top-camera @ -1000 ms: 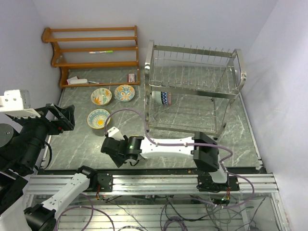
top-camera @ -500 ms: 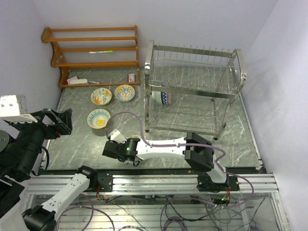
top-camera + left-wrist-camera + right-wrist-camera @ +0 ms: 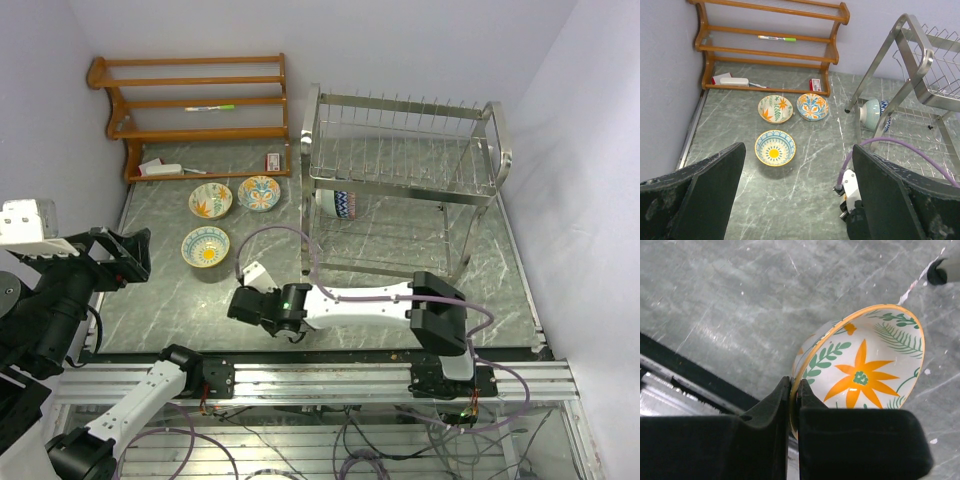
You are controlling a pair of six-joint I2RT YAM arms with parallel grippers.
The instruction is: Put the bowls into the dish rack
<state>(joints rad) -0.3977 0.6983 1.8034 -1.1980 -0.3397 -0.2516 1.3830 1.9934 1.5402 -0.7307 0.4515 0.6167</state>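
My right gripper (image 3: 795, 390) is shut on the rim of a white bowl (image 3: 865, 370) with an orange flower and green leaves, tilted just above the table near the front edge. In the top view this gripper (image 3: 255, 305) hides that bowl. Three painted bowls (image 3: 210, 200) (image 3: 259, 192) (image 3: 205, 246) sit on the table at the back left. Another bowl (image 3: 335, 205) stands on edge in the lower tier of the silver wire dish rack (image 3: 400, 180). My left gripper (image 3: 797, 200) hangs open high over the left side, holding nothing.
A brown wooden shelf (image 3: 190, 100) stands in the back left corner with a marker (image 3: 210, 107) on it and small items at its foot. The right arm's purple cable (image 3: 300, 250) loops over the table in front of the rack. Walls close in on both sides.
The right gripper's jaws have closed onto the flowered bowl's rim, and its wrist has shifted a little to the right. The left arm has lowered slightly at the left edge.
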